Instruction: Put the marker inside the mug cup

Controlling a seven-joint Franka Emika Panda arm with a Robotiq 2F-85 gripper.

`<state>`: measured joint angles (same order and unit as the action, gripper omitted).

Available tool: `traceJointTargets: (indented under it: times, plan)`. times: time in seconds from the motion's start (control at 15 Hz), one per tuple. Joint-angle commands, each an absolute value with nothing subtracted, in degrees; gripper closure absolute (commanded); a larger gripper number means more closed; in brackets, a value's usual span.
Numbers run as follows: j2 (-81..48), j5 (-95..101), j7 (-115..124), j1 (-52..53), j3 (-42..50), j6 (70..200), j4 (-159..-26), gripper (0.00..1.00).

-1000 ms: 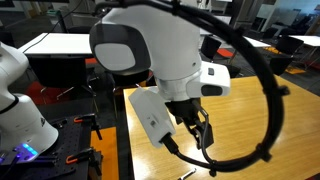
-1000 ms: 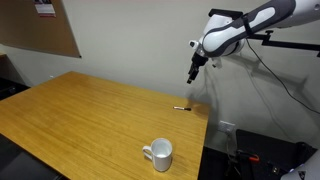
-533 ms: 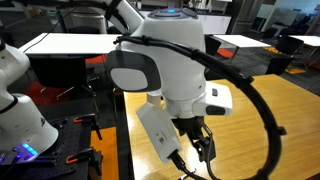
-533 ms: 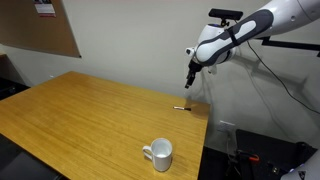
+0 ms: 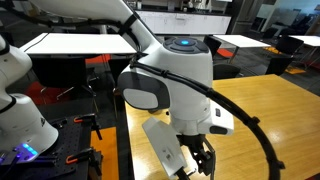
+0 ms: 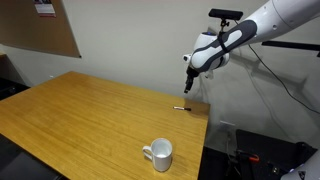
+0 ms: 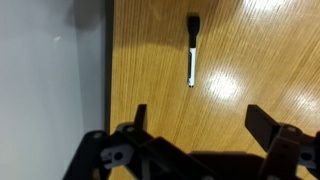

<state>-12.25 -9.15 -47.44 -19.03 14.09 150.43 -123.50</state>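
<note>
Right, nearest the camera in an exterior view, the mug cup point(image 6: 160, 154) stands upright on the wooden table point(image 6: 80, 110). Further back, the marker point(image 6: 181, 107) lies flat near the table's far edge, well apart from the mug. Above that edge hovers the gripper point(image 6: 189, 86), jaws spread wide, holding nothing. The wrist view shows the marker point(image 7: 192, 52) beyond its fingers point(image 7: 139, 115).

One marker point(image 7: 192, 50), one mug cup point(image 6: 160, 154), one wooden table point(image 6: 80, 110), two robot arms point(image 6: 235, 35), one corkboard point(image 6: 40, 25).
</note>
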Motion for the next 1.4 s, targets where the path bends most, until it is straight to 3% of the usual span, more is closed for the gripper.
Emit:
traceJointTargets:
  times: [0.0, 1.33]
  plan:
    - [-15.1, -11.9, -51.0, -22.1, 11.6, 151.6, -121.5, 0.0]
    - [-20.2, -8.7, -48.0, -24.8, 8.2, 156.1, -123.1, 0.0]
